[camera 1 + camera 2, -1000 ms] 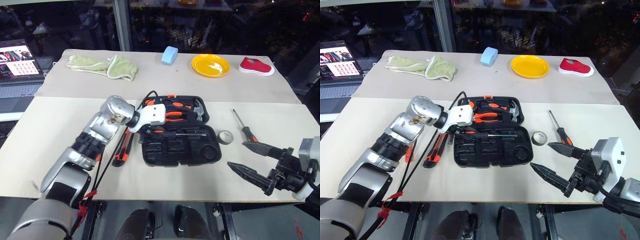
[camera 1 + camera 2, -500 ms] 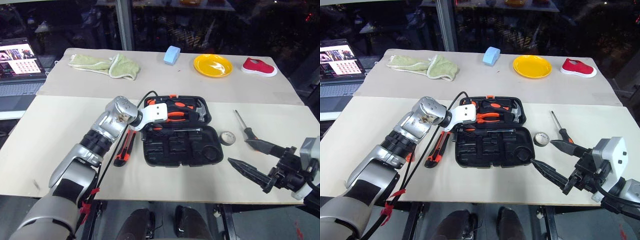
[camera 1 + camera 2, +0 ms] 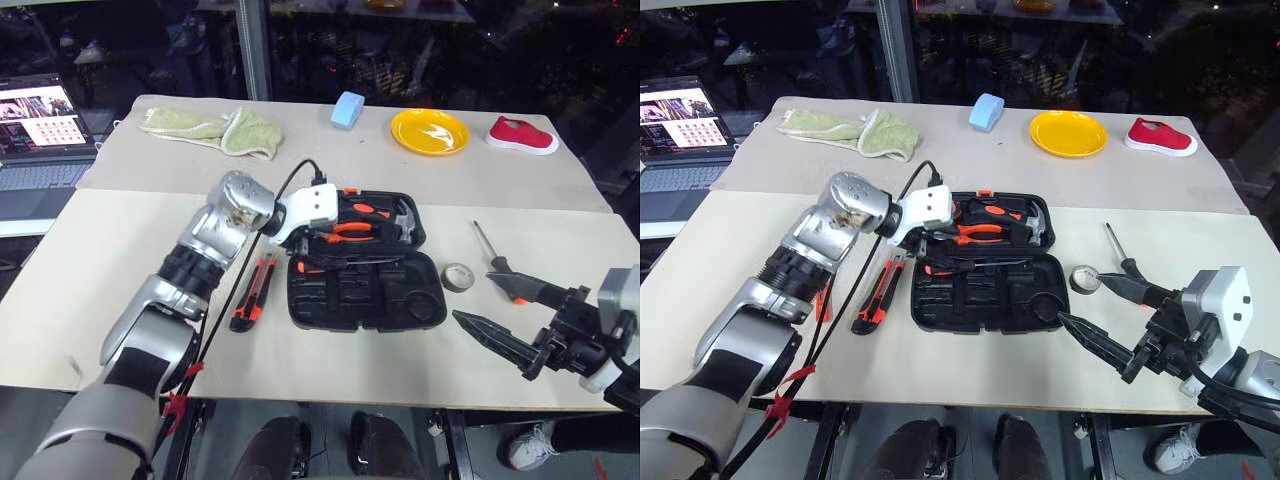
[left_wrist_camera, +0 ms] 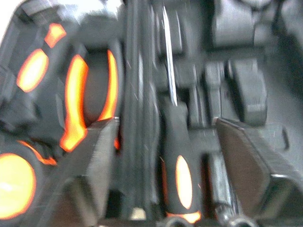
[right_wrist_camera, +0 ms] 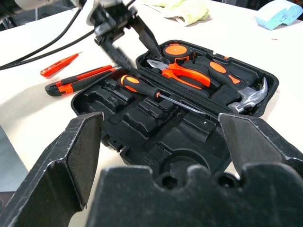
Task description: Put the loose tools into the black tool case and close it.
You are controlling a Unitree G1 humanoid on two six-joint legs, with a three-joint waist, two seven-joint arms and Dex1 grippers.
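The left gripper (image 5: 125, 40) hangs part-open and empty over the black moulded-plastic case (image 3: 365, 290), where one orange-and-black screwdriver (image 5: 156, 93) already lies. The orange-black utility knife (image 3: 250, 293) lies at its seven o'clock, long axis twelve-to-six, nearer the left arm. The right gripper (image 3: 505, 318) gapes wide, empty.

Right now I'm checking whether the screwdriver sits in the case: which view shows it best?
The right wrist view: the screwdriver lies whole along the case's hinge. The left wrist view shows a blurred close-up; the eye views a thin line.

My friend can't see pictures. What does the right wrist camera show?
An open black tool case lies on a table, holding pliers, a hammer and one screwdriver. The left gripper hovers open above it; a utility knife lies beside it.
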